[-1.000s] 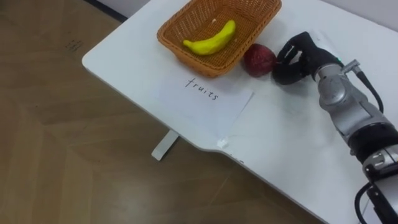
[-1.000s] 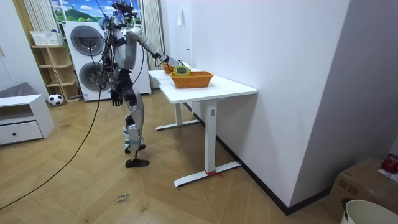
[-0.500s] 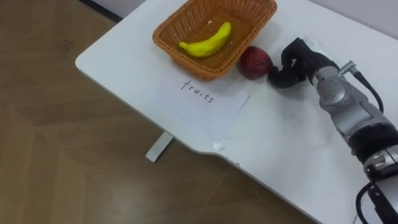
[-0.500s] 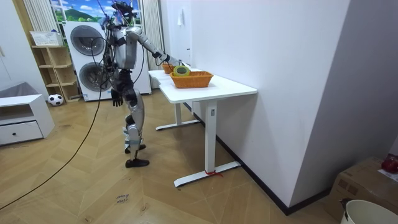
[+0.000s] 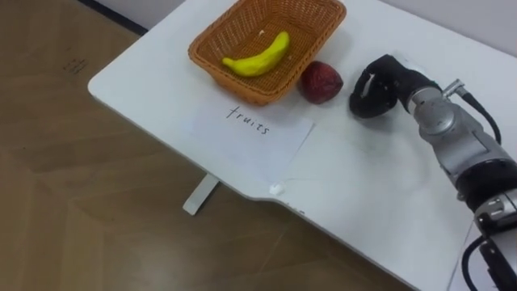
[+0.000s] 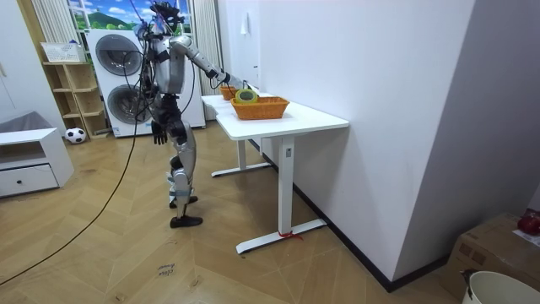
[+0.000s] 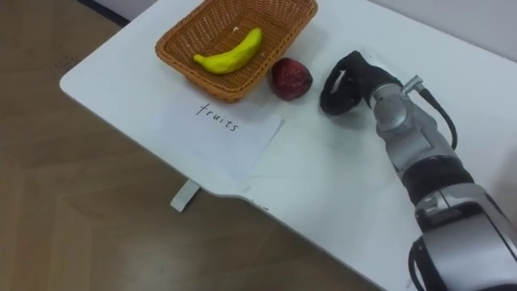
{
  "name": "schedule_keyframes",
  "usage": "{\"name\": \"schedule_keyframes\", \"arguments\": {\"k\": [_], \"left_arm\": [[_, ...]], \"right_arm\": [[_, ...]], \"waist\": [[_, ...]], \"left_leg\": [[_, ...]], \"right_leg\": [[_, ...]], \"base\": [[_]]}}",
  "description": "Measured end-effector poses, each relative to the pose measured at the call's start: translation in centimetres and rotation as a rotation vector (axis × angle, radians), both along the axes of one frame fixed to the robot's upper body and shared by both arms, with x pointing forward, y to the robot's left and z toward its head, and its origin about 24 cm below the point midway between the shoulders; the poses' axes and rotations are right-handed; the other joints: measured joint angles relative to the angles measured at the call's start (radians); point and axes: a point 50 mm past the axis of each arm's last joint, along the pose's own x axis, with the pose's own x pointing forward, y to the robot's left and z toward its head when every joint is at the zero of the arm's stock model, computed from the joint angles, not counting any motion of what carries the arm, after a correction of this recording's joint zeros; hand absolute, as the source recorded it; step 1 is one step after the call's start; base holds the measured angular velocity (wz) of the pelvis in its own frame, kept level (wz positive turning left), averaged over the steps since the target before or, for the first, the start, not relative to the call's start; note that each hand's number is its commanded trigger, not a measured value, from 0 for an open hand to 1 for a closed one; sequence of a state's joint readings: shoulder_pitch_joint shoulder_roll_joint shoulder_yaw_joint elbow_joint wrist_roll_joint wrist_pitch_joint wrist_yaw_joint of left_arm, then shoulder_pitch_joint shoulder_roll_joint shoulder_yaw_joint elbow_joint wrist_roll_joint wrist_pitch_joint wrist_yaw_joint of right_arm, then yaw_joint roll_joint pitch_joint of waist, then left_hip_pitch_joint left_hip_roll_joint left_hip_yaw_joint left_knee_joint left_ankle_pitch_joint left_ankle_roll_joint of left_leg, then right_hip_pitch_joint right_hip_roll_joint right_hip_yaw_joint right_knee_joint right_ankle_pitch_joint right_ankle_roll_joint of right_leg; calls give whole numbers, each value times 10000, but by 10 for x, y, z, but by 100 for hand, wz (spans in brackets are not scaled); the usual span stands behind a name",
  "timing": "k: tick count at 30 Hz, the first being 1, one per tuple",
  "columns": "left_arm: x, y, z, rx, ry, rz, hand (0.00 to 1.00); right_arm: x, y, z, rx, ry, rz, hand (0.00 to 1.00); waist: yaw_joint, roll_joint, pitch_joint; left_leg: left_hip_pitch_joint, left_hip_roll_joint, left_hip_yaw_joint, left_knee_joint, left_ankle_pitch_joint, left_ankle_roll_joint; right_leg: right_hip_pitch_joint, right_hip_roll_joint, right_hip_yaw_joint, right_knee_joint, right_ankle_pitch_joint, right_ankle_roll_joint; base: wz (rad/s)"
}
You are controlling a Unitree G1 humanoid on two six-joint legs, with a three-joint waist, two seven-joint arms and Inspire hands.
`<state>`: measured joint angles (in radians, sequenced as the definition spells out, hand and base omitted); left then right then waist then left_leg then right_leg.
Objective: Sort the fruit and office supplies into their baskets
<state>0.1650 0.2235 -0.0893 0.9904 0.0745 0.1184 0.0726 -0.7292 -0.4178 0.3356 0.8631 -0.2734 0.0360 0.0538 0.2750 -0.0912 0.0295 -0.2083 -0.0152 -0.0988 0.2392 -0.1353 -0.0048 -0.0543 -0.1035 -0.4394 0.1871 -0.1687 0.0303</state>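
A white table (image 5: 380,186) is standing against the wall of a wood-floored room. In the room view the robot is standing at its far end, reaching its right arm over the top. In the upper middle of the left eye view a wicker basket (image 5: 303,28) is sitting on the table. A handwritten sheet of paper (image 5: 250,141) is lying just below it. At upper right the right hand (image 5: 378,83) is curling its fingers around nothing, near the red apple (image 5: 321,82) but apart from it. The apple is resting on the table just beside the basket's right wall. A yellow banana (image 5: 258,55) is lying inside the basket. The left hand (image 6: 157,132) is hanging by the robot's side, and it is open.
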Motion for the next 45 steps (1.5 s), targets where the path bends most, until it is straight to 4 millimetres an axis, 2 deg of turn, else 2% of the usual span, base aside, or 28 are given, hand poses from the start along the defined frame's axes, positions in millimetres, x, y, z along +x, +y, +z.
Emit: {"name": "schedule_keyframes", "arguments": {"k": [3, 5, 8, 15, 27, 34, 42, 45], "left_arm": [[-3, 2, 0, 110, -31, 112, 0], [-3, 2, 0, 117, -80, 117, 0], [-2, 2, 1, 115, -150, 118, 0], [-8, 2, 0, 206, -96, 181, 0], [-22, 0, 1, 173, -94, 222, 0], [-26, -2, 1, 145, 9, 258, 0], [-31, -2, 0, 157, 293, 344, 0], [-29, -2, 0, 146, 292, 342, 0]], "right_arm": [[-2, 3, 1, 188, -74, 240, 0], [-4, 6, 1, 222, -131, 403, 0], [-5, 8, 1, 236, -145, 511, 0], [-5, 8, 4, 109, -290, 584, 0], [-11, 25, 17, 281, -1056, 1367, 0], [-12, 32, 21, 1366, -1138, 1588, 0], [-12, 39, 19, 2292, -1042, 1614, 0], [-12, 43, 17, 2854, -943, 1622, 0]], "waist": [[-87, 49, -35], [-224, 114, -103], [-284, 163, -137], [-288, 158, -141], [-334, 185, -140], [-312, 368, -227], [-211, 403, -204], [-136, 447, -145]], "left_leg": [[68, 17, 103, -18, 0, 0], [114, 21, 135, -32, 0, 0], [163, 32, 223, -33, 0, 0], [279, 49, 338, -79, -3, 5], [608, 57, 390, -186, -3, 5], [728, 50, 388, -261, 0, 10], [733, 34, 305, -262, 1, 11], [726, 32, 294, -284, 1, 11]], "right_leg": [[23, -4, 24, -1, 0, 0], [38, -4, 66, 1, 0, 0], [31, 1, 222, 2, 1, -1], [64, -1, 299, 21, 15, -13], [341, -1, 436, -17, 14, -11], [426, 10, 542, -6, 13, -10], [460, 5, 514, -2, 10, -4], [457, 5, 453, -5, 7, 1]], "base": [[-10], [-6], [-11], [-5], [-1], [0], [3], [0]]}}
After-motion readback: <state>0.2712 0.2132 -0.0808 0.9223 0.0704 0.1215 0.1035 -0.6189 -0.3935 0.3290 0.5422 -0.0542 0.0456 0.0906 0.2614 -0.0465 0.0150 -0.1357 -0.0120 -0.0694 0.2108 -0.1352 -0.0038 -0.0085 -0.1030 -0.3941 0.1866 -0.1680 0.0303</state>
